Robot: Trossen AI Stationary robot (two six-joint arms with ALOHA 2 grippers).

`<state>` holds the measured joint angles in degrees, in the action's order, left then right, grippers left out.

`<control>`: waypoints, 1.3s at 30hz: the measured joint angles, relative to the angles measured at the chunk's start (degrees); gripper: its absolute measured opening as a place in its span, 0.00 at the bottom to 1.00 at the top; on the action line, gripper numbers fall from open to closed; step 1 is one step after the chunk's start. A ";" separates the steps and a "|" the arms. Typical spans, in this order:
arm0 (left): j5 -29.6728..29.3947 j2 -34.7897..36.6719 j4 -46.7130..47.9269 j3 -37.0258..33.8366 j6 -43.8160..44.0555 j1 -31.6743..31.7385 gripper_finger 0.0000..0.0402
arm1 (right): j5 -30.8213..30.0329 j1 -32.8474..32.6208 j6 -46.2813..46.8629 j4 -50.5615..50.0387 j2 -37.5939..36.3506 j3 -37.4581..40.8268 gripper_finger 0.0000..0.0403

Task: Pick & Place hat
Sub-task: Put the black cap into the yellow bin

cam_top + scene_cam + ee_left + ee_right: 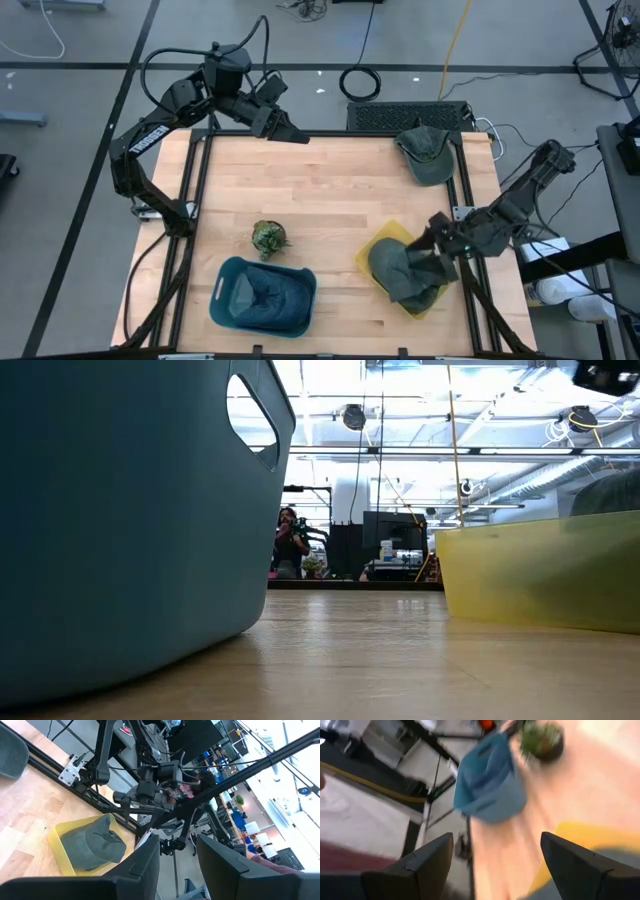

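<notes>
Item: grey-green hat (402,268), lying crumpled in the yellow tray (392,236) at the table's right front, where I judge it belongs. Second hat (426,152) lies at the far right edge. My right gripper (437,255), fingers spread and holding nothing, hangs just beside the trayed hat. My left gripper (288,131), fingers partly apart and empty, waits at the far edge. Also: blue basket (262,294), small plant (268,237).

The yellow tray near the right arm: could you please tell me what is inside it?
A dark green hat lies in the yellow tray, covering most of it. The right gripper, open, hovers over its edge. Anything beneath the hat is hidden.
</notes>
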<state>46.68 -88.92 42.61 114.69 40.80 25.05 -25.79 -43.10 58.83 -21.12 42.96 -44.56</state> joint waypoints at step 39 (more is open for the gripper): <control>-0.17 0.00 0.00 0.01 -0.61 -0.01 0.34 | -22.74 40.15 -37.74 -33.82 19.41 -36.22 0.71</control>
<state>46.51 -88.92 42.61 114.71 40.18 25.04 -48.53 -2.95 21.10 -54.94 62.37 -80.77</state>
